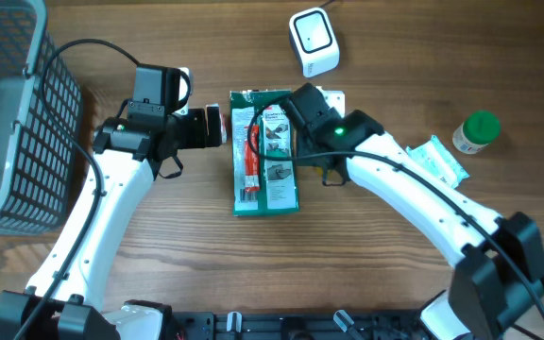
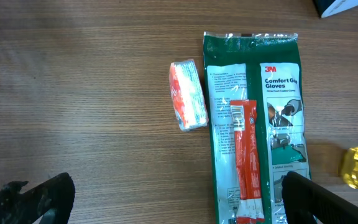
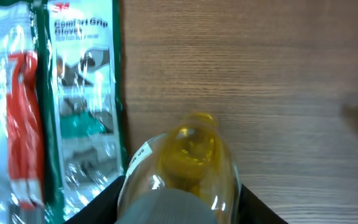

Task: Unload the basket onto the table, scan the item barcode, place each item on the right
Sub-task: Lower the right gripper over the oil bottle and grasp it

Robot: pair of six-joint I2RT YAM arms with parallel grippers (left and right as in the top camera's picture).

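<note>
**Right jaws clamp bottle beside glove pack**

A wire basket (image 1: pixel 59 104) stands at the bench's left edge. The clear bottle (image 3: pixel 191 162), yellow inside, sits mid-bench just beside the glove pack (image 1: pixel 277 170). The right gripper (image 3: pixel 179 208) has its jaws partly closed against the bottle's sides. The left gripper (image 2: pixel 173 205) has its jaws spread wide and empty. The scanner (image 1: pixel 313 40) sits near the far edge.

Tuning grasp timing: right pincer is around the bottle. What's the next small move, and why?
Probably keep the right pincer closed on the clear bottle while moving it. Its fingers already grip the bottle beside the glove pack, and the white scanner sits well apart.
</note>
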